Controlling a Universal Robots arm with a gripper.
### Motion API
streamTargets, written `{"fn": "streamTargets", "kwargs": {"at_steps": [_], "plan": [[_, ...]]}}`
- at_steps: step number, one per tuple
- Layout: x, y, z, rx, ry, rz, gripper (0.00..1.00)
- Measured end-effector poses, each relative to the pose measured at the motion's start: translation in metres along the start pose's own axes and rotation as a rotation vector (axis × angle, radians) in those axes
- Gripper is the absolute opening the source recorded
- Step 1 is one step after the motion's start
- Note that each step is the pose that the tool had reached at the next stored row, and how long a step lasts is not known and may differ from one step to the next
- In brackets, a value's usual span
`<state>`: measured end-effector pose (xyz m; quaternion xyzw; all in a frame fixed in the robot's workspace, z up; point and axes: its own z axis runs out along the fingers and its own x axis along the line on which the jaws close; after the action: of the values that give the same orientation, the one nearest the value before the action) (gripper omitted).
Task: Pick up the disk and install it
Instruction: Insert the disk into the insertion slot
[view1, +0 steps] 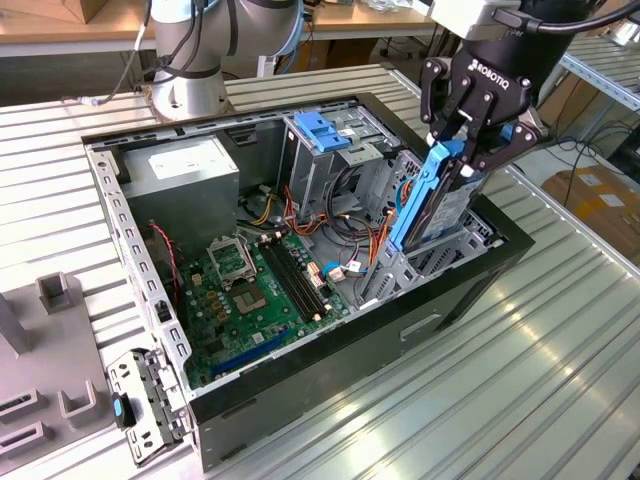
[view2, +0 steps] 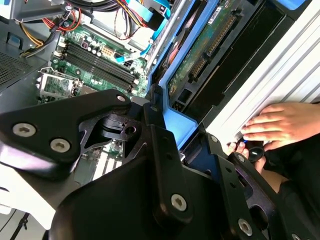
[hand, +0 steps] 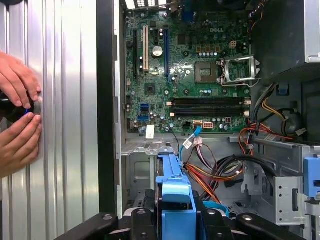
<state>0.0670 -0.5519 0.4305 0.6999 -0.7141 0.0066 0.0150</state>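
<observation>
Exterior view: jaws clenched on disk (view1: 437, 200) upper end; disk near-upright, lower end inside computer case (view1: 330, 385).

The disk (view1: 445, 205) is silver-grey with a blue carrier along its edge. It stands on end and leans slightly. Its lower end dips inside the case (view1: 330, 365) near the corner on the exterior view's right, and the gripper (view1: 472, 150) clamps its top.

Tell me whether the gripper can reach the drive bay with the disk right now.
Probably yes: the gripper holds the disk upright at the mouth of the bay, and the orange cables lie beside it, not across.
</observation>
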Motion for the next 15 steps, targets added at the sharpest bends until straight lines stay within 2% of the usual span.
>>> {"fn": "streamTargets", "kwargs": {"at_steps": [15], "plan": [[-0.0001, -0.0003, 0.0244, 0.0000, 0.0000, 0.000, 0.37]]}}
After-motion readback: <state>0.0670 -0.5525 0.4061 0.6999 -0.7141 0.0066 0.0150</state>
